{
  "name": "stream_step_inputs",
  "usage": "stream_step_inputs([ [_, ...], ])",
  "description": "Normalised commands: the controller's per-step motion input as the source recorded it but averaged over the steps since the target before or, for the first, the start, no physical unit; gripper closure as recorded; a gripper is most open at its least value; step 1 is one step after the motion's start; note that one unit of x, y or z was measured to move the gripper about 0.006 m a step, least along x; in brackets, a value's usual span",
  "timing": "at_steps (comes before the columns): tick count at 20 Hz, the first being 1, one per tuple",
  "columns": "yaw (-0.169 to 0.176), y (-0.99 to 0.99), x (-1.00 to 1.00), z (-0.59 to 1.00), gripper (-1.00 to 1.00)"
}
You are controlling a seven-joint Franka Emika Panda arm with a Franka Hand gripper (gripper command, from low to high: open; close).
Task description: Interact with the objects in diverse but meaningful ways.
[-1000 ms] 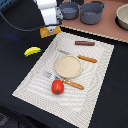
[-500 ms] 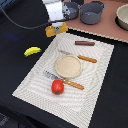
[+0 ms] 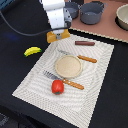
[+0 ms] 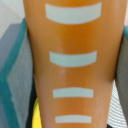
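The golden-yellow ridged bread loaf (image 3: 58, 35) sits clamped between the gripper (image 3: 58, 33) fingers at the far corner of the striped placemat (image 3: 35, 82), filling the wrist view (image 4: 70, 65). A yellow banana (image 3: 32, 50) lies nearby on the dark table (image 3: 15, 55); a red tomato (image 3: 58, 86) rests near the round plate (image 3: 68, 66).

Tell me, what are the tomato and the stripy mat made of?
The tomato looks like smooth, slightly shiny plastic: even red colour, with a soft highlight on top. The mat looks like woven fabric or straw, matte, with fine ridged lines running across it; which one is hard to tell at this sharpness.
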Motion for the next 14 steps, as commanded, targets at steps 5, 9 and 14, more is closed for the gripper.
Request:
stream_step_inputs([
  [5,0.0,-0.48,0.84,0.02,1.0],
  [9,0.0,-0.41,0.89,0.07,1.0],
  [14,0.0,-0.31,0.93,0.18,1.0],
])
